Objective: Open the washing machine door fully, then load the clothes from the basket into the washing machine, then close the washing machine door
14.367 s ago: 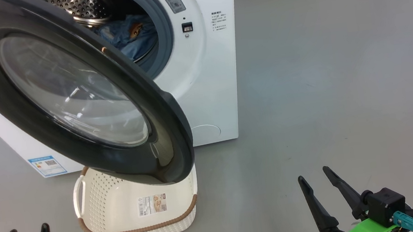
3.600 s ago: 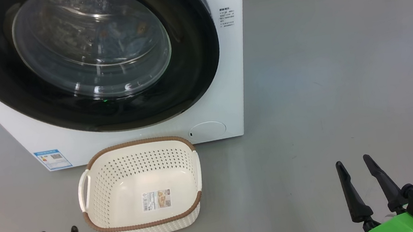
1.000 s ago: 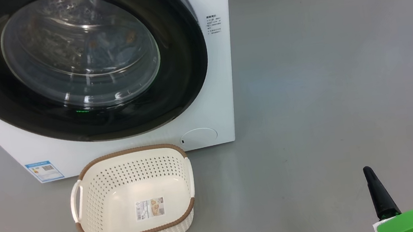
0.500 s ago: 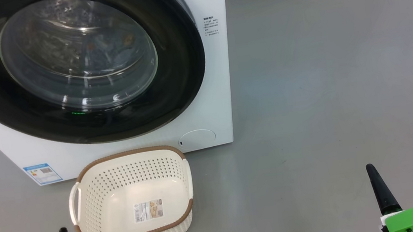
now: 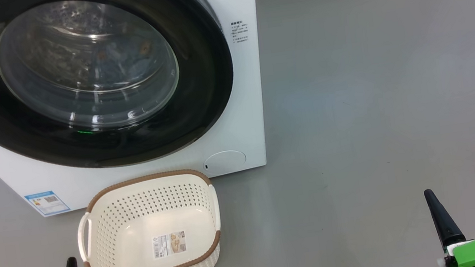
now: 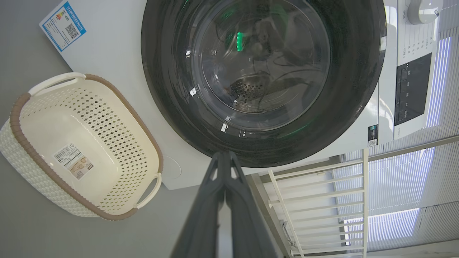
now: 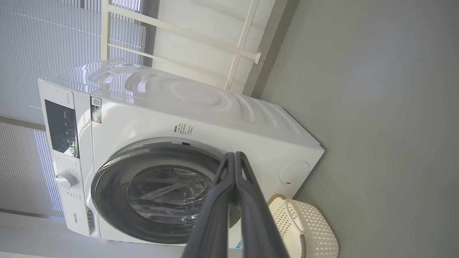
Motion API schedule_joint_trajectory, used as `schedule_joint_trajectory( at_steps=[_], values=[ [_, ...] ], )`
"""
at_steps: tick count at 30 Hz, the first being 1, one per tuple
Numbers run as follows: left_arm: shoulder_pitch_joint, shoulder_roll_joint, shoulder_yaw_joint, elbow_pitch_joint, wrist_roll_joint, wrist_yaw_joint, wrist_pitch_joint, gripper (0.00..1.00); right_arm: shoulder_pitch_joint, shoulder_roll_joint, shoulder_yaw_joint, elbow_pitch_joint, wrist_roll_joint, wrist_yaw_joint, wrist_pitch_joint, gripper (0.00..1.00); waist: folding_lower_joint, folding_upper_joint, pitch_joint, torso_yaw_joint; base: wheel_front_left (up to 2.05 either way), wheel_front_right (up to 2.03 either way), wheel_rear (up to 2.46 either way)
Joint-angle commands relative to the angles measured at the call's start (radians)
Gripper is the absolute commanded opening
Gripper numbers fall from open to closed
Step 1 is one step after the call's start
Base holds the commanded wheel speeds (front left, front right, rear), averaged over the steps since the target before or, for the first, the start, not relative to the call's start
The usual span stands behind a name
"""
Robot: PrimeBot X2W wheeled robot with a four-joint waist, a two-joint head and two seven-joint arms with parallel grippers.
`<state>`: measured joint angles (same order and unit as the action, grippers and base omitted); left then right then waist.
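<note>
- Right gripper (image 7: pixel 235 154): two dark fingers pressed together tip to tip, nothing between them.
- Washing machine (image 7: pixel 200 107) stands on grey floor (image 7: pixel 376 107); view is rolled sideways.
- Washing machine door (image 7: pixel 107 193) stands slightly ajar; glass centre reflective, contents not discernible.
- Round flap (image 7: pixel 294 172) at the front's lower corner.
- Basket (image 7: pixel 315 229) on the floor just beside that corner; interior hidden.
- Dark control panel (image 7: pixel 61 127), dial (image 7: pixel 65 180) alongside.

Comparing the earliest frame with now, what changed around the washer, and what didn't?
The washing machine door, open at first, has swung nearly shut; the clothes now show through it. The left pincer and right pincer, both open earlier, have closed on nothing. The basket stayed empty on the floor before the machine. The head view's slight shift is camera motion.
</note>
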<state>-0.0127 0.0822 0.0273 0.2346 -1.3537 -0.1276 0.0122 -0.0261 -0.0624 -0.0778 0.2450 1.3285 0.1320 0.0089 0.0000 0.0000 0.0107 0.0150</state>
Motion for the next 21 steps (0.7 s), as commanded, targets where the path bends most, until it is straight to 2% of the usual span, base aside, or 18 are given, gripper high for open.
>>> schedule_joint_trajectory(
  at_steps=[1,21],
  values=[
    [-0.048,0.007,0.031,-0.014,-0.027,-0.002,0.010,0.00,-0.053,-0.008,0.013,-0.020,0.034,-0.001,0.008,0.00,0.0000,0.0000,0.000,-0.001,0.00,0.00,0.00],
    [-0.085,-0.011,0.057,0.005,-0.230,-0.003,0.069,0.00,-0.074,-0.008,-0.004,-0.005,0.254,-0.001,0.068,0.00,0.0000,0.0000,-0.006,-0.012,0.00,0.00,0.00]
  ],
)
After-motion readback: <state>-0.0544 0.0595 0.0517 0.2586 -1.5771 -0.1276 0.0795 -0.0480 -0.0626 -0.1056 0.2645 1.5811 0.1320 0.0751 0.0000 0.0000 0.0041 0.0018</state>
